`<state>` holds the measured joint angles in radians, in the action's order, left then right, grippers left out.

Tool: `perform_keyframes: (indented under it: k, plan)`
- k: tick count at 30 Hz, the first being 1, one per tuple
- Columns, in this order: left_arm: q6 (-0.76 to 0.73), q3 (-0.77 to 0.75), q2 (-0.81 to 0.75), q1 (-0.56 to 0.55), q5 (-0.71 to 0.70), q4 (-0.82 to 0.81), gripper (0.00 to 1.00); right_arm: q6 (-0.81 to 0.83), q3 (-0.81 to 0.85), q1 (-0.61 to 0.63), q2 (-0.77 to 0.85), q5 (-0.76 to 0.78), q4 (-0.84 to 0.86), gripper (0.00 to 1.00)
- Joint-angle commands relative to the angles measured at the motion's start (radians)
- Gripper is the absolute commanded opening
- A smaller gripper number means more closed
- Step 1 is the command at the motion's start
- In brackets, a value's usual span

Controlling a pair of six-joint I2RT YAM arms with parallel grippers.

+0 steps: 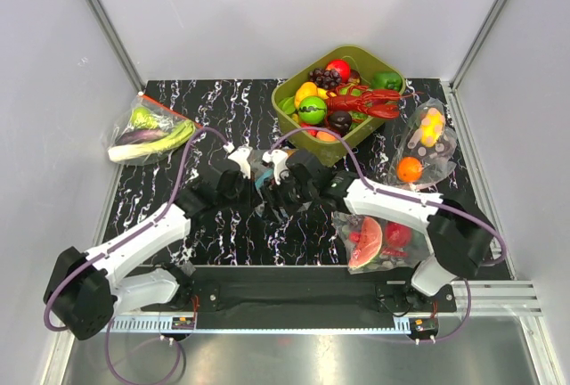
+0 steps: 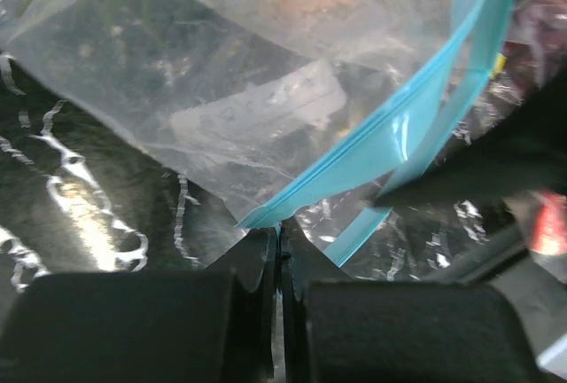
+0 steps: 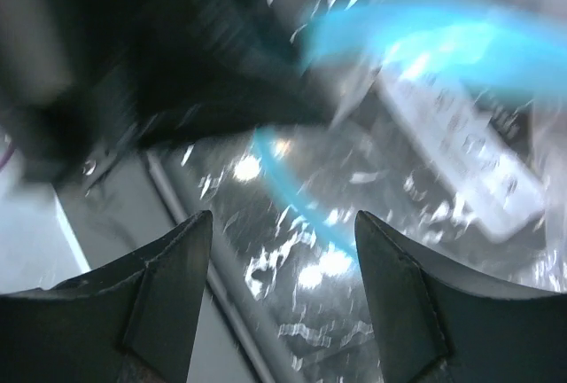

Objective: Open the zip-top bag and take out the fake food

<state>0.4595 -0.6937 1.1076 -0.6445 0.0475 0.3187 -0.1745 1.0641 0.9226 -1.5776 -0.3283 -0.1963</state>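
Zip-top bag (image 2: 221, 90), one, left claw (image 2: 276, 234) pinching corner

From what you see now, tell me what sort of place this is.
Probably a robot test cell, not a kitchen: plain grey walls box in a marbled table, two arms are bolted to a base, and a bin holds toy food.

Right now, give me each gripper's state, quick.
Left gripper: shut on the zip-top bag, pinching its corner by the blue zip strip.
Right gripper: open, jaws apart over the bag, gripping nothing.
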Motion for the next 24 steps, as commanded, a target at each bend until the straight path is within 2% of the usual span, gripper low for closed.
perform_keyframes:
  k: [1, 8, 16, 24]
  plan:
    - [0.041, 0.014, -0.049, -0.001, 0.106, -0.099, 0.00, -0.055, 0.005, -0.001, -0.044, 0.106, 0.181, 0.72]
    - [0.059, 0.092, -0.129, -0.023, 0.202, -0.141, 0.00, -0.137, -0.064, -0.001, -0.110, 0.293, 0.328, 0.72]
    - [0.068, 0.151, -0.163, -0.029, 0.207, -0.113, 0.00, -0.145, -0.154, -0.002, -0.021, 0.324, 0.322, 0.72]
    - [0.090, 0.163, -0.138, -0.109, 0.402, -0.288, 0.00, -0.241, -0.234, -0.001, -0.022, 0.465, 0.428, 0.73]
